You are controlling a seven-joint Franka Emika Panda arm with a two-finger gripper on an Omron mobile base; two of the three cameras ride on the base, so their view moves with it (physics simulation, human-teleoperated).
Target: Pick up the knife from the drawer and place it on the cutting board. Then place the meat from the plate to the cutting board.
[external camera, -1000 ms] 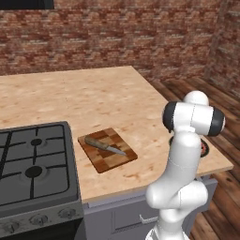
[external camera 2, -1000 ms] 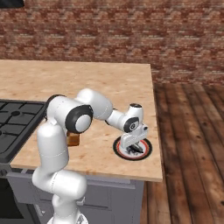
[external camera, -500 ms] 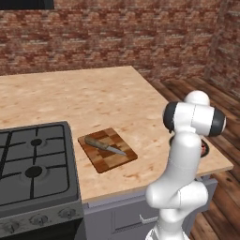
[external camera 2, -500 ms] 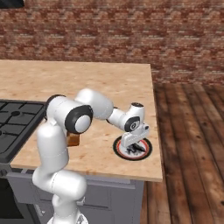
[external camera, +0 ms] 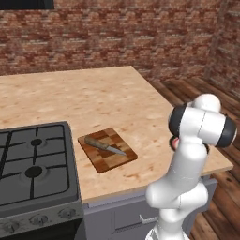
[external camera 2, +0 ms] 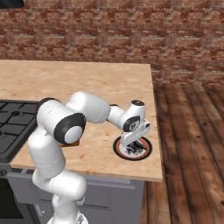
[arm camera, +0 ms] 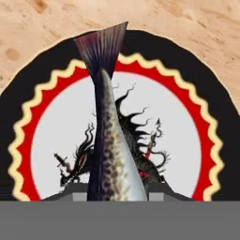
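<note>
1. Left base view: the knife (external camera: 104,146) lay on the cutting board (external camera: 108,150), beside the stove (external camera: 33,168) on the counter (external camera: 93,103)
2. Right base view: the gripper (external camera 2: 133,146) was down on the plate (external camera 2: 118,148) near the counter's edge
3. Hand view: the jaws were closed on the meat (arm camera: 108,140), a fish-like piece, over the plate (arm camera: 42,140)

Arm (external camera 2: 94,109) reaching forward, gripper (external camera 2: 133,146) pointing down, jaws closed.
</note>
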